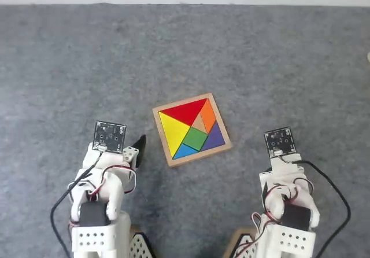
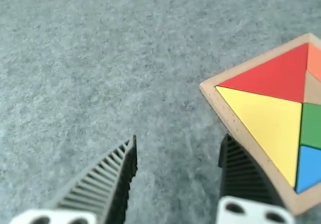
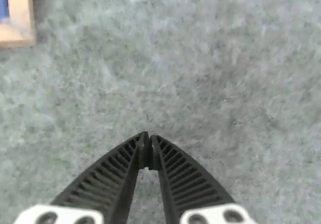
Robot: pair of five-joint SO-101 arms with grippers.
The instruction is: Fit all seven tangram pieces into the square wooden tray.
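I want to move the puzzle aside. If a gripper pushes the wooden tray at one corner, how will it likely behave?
The wooden tray looks flat and stiff, so it should slide rather than tip. The fuzzy grey mat probably drags, so a corner push may rotate it. The pieces sit flush, likely staying in.

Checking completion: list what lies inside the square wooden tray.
Seven pieces fill the tray: red triangle, yellow triangle, orange piece, tan triangle, green square, purple piece, blue piece. They cover the tray floor, so it cannot be seen.
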